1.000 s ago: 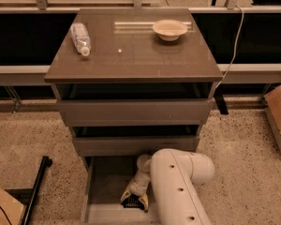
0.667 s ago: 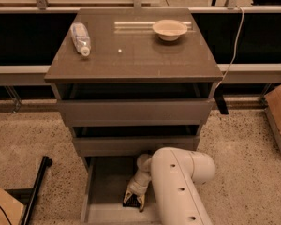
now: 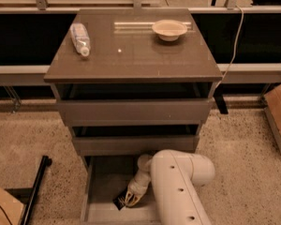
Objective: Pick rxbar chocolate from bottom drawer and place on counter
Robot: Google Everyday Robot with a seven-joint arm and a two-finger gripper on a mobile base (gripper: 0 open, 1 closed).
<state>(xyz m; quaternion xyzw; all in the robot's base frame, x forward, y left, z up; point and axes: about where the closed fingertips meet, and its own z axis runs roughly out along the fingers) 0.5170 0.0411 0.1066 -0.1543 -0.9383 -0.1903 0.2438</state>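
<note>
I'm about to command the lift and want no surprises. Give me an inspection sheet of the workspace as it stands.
Surface: counter, glossy, with no bar on it yet.
Job's things: rxbar chocolate lies on the floor of the bottom drawer, which is pulled open.
Clutter: clear bottle on its side at the counter's back left in view; bowl upright at back right.
Gripper: gripper is down inside the bottom drawer, right at the bar; grasp cannot be judged.
Cables: white cable hangs right of the cabinet, apart from the arm.
Surroundings: cardboard box on the floor, right; black pole on the floor, left.
</note>
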